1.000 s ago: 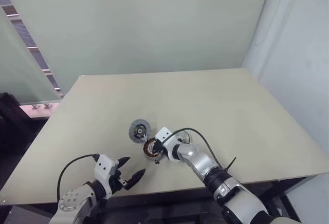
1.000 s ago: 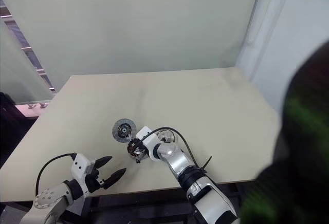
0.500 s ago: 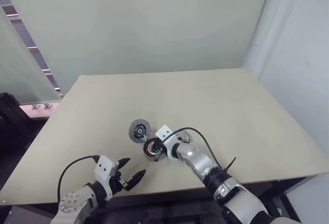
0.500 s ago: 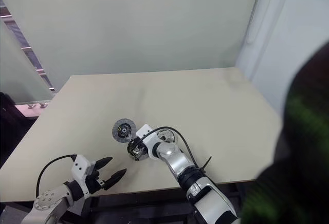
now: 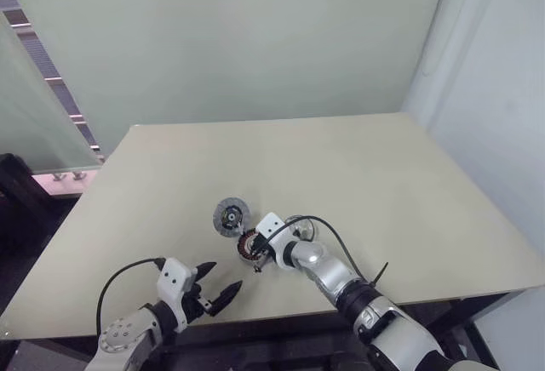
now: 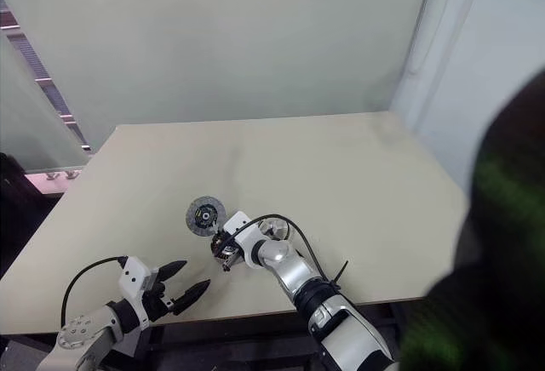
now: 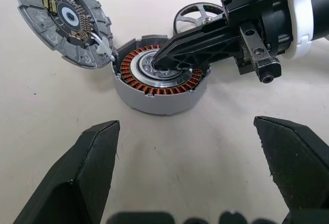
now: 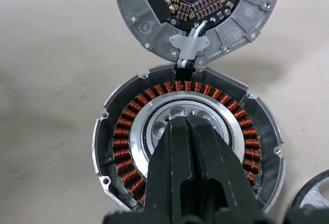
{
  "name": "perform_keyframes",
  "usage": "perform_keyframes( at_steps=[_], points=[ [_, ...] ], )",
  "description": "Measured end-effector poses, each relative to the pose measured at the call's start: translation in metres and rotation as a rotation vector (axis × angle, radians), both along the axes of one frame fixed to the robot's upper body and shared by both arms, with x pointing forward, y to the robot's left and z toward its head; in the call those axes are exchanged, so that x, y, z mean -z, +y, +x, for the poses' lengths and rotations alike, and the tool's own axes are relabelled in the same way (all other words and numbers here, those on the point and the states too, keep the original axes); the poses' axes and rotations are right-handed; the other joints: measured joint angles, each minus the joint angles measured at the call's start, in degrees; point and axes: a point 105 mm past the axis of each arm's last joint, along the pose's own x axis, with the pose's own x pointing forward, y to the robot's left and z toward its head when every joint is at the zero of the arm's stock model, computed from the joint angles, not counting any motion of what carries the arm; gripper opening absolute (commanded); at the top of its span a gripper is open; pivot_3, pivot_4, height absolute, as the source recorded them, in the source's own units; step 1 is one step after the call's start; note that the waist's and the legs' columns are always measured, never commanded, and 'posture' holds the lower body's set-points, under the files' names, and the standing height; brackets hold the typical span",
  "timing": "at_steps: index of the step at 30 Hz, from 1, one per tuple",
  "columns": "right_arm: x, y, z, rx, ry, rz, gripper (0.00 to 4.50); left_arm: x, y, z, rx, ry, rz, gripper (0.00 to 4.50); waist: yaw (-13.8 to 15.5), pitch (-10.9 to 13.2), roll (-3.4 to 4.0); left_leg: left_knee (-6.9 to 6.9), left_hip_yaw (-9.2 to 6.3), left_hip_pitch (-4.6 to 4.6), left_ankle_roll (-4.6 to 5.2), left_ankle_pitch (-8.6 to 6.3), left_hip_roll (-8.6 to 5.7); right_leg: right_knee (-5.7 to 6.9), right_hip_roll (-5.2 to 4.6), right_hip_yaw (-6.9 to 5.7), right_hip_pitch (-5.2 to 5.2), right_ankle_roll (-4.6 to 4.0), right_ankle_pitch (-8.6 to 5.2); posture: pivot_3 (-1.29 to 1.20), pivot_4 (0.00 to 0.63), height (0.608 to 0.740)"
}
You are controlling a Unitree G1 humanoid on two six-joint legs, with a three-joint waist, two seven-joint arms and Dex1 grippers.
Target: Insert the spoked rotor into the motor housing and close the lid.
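Motor housing [image 8: 187, 147] flat on table [image 5: 358, 175], windings up, near edge; lid [image 7: 61, 18] just far-left of it, spoked rotor [image 7: 198, 14] right. Right claw [image 8: 187, 131] closed, tips in housing centre. Left claw [image 7: 193, 178] wide open, empty.

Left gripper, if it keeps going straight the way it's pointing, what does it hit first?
Probably the motor housing: it lies straight ahead of the open left gripper, with bare table between. The shut right gripper already rests in its centre.
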Motion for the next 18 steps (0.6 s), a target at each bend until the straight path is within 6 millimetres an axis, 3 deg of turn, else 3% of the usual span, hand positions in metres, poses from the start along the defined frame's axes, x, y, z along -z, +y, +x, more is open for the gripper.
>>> perform_keyframes(
  at_steps=[10,18],
  points=[
    [-0.0066,-0.0035,0.0069,0.05,-0.011,0.048,0.04,0.0001,-0.0007,-0.0001,-0.007,-0.006,-0.005,4.5,0.0,0.0,0.0,0.0,0.0,0.0,0.0,0.0,0.0,0.0,0.0,0.0,0.0,0.0,0.0,0.0,0.0,0.74],
    [-0.0023,-0.0004,0.0014,0.018,-0.004,0.026,0.04,0.0002,-0.0016,-0.0001,-0.003,-0.006,-0.005,4.5,0.0,0.0,0.0,0.0,0.0,0.0,0.0,0.0,0.0,0.0,0.0,0.0,0.0,0.0,0.0,0.0,0.0,0.74]
  ],
)
